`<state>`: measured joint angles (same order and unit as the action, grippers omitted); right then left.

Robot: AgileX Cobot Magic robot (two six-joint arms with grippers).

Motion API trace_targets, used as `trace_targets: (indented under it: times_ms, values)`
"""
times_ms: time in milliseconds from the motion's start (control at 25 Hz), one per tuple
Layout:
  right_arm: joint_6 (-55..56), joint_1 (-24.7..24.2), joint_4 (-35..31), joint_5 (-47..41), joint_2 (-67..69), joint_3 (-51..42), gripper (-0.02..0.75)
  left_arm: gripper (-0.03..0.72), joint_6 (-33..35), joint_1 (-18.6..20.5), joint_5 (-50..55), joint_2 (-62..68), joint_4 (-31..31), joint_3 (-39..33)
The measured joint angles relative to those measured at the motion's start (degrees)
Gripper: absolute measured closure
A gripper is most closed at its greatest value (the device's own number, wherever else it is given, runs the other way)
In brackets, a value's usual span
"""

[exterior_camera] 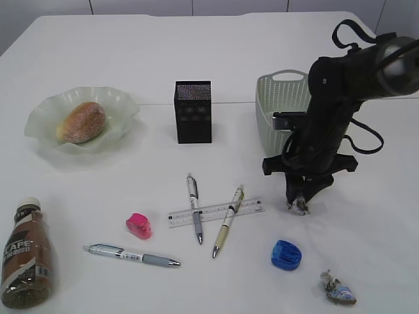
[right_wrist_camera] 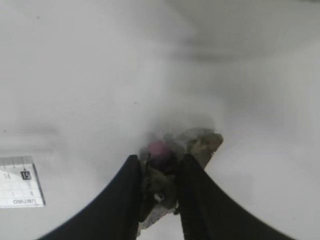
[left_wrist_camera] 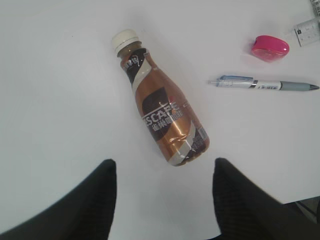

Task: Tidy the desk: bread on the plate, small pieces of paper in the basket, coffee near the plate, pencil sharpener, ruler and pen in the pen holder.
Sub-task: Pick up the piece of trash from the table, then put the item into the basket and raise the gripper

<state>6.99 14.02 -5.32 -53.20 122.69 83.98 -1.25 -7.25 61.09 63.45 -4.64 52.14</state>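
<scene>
My right gripper (exterior_camera: 299, 201) points down at the desk (exterior_camera: 366, 216) in front of the basket (exterior_camera: 281, 98), shut on a crumpled small piece of paper (right_wrist_camera: 205, 142). A second crumpled piece of paper (exterior_camera: 338, 289) lies near the front right. My left gripper (left_wrist_camera: 163, 167) hangs open just short of the base of the coffee (left_wrist_camera: 160, 120), which lies on its side at the front left (exterior_camera: 26, 261). The bread (exterior_camera: 82, 122) sits in the plate (exterior_camera: 121, 104). The ruler (exterior_camera: 249, 207) lies under two pens (exterior_camera: 194, 216) (exterior_camera: 227, 222). The pen holder (exterior_camera: 194, 111) stands mid-table.
A third pen (exterior_camera: 131, 255) lies at the front, with a pink pencil sharpener (exterior_camera: 139, 225) beside it and a blue one (exterior_camera: 286, 254) to the right. The left arm is outside the exterior view.
</scene>
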Motion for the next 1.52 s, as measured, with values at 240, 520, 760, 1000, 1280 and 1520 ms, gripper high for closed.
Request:
trace_targets:
  times_ms: [240, 520, 760, 1000, 1280, 1520]
  values:
    - [0.0, 0.0, -0.1, -0.4, 0.0, 0.0, 0.614, 0.246, 0.0, 0.0, -0.2, 0.0, 0.0, 0.0]
    - [0.0, 0.0, -2.4, -1.5, -1.3, 0.0, 0.617, 0.246, 0.0, 0.0, -0.6, 0.0, 0.0, 0.0]
    - [0.0, 0.0, -2.5, -1.9, -7.2, 2.3, 0.617, 0.246, 0.0, 0.0, -1.6, 0.0, 0.0, 0.0]
    - [0.6, 0.0, -1.9, -1.2, -9.3, 11.2, 0.617, 0.246, 0.0, 0.0, -2.3, 0.0, 0.0, 0.0]
    - [10.8, 0.0, 11.5, 2.1, -7.2, 20.3, 0.617, 0.246, 0.0, 0.0, -2.3, 0.0, 0.0, 0.0]
    - [12.6, -0.6, 14.6, 2.1, -1.2, 24.3, 0.578, 0.246, 0.0, 0.0, -2.1, 0.0, 0.0, 0.0]
